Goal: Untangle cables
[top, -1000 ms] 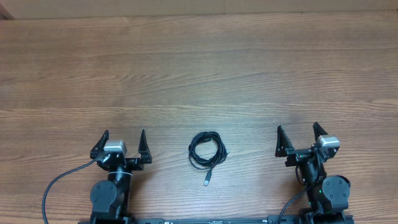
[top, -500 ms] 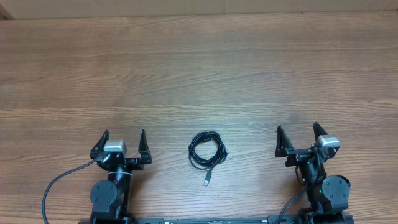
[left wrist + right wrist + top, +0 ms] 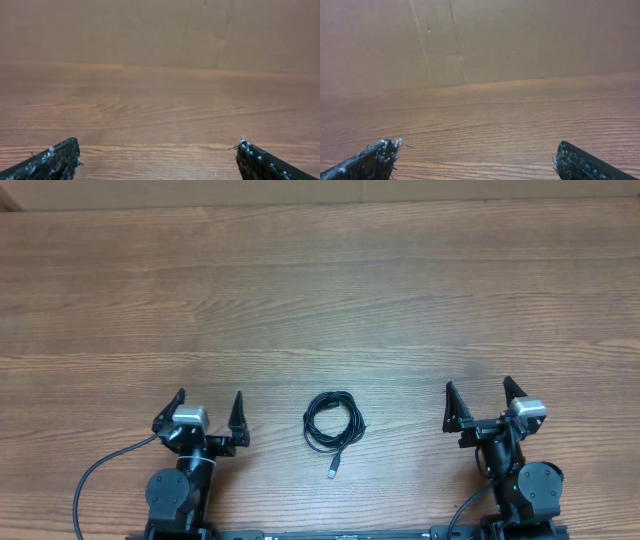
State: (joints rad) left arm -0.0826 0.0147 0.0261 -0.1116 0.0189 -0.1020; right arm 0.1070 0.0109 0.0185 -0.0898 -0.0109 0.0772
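Wood table holds the cables, strands indistinguishable in their coil; left fingers, right fingers spread, empty.

A wooden table with brown, horizontally running grain fills nearly the whole overhead view. Along the top edge of that frame runs a narrow strip of a plain tan backdrop. In the wrist views, it rises behind the table's far edge, marked by faint vertical seams. Lighting is soft and even.
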